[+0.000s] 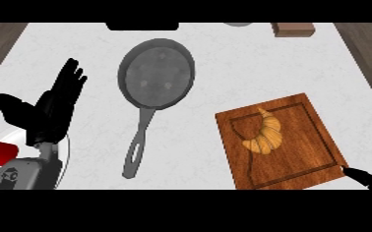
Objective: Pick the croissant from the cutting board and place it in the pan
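1. A pale, marbled worktop (218,73) fills the view, with dark wood strips at its far left and right edges. At the back edge sit a black shape, a grey round thing and a brown block (294,29), all cut off and too partial to name further.
2. The left hand (54,105) stands at the view's left, open and resting, fingers (71,74) straight and pointing up, holding nothing.
3. Of the right hand (357,176) only a dark tip shows at the lower right corner, just beside the near right corner of the cutting board (305,164); I cannot tell how it is set.
4. The croissant (266,134) lies on the cutting board, left of and beyond that right tip, well apart from the left hand's fingers. Its narrow end points away from the robot and its fat curved end lies nearer.
5. The pan (156,73) sits just right of the left hand's fingers, its handle (138,145) running back toward the robot. Nothing is in it.
6. Judgement: the croissant should be light, soft and flaky, easy to crush or tear at the thin tip. The thick middle of the curve looks the best place to hold, fingers across its width.
7. The pick has not yet begun.
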You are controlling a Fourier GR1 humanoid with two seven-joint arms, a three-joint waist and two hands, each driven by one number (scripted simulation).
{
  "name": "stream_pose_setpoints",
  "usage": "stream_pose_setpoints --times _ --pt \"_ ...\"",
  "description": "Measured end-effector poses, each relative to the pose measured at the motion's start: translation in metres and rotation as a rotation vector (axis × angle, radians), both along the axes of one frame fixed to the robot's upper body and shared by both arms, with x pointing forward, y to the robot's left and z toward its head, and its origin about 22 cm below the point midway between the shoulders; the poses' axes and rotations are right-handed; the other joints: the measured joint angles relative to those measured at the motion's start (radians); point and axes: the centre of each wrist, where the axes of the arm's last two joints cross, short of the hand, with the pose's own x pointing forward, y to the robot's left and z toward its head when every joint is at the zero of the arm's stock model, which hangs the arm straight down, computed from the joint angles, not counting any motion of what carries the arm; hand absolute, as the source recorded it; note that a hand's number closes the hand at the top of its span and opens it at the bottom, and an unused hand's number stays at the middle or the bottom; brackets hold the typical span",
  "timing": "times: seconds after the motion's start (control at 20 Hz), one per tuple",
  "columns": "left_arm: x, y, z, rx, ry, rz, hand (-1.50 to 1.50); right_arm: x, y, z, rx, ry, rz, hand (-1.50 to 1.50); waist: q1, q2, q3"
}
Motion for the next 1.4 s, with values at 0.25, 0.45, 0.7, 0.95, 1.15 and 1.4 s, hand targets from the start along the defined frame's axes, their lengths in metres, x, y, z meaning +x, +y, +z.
stream_pose_setpoints --times 0.25,0.45,0.7,0.95,1.15,1.4 --pt "0.001 -0.009 0.003 -0.008 -0.002 -0.020 0.00 0.022 0.011 0.026 -0.179 0.128 -0.001 -1.50 0.024 0.004 -0.001" --pt "0.006 -0.009 0.005 -0.007 -0.002 -0.026 0.00 0.037 0.033 0.032 -0.285 0.244 0.017 -1.50 0.035 0.006 -0.001" --pt "0.007 -0.013 0.007 -0.006 -0.005 -0.039 0.00 0.048 0.052 0.024 -0.402 0.470 0.068 -1.50 0.040 0.007 -0.001" --pt "0.006 -0.009 0.005 -0.007 0.000 -0.027 0.00 0.057 0.079 0.019 -0.483 0.610 0.125 -1.50 0.028 0.004 0.000" --pt "0.007 -0.006 0.004 -0.008 0.009 -0.019 0.00 0.057 0.102 0.015 -0.561 0.643 0.148 -1.50 0.018 0.002 0.000" --pt "0.005 -0.008 0.004 -0.006 0.007 -0.012 0.00 0.050 0.126 0.018 -0.686 0.644 0.114 -1.50 0.012 0.000 0.001"
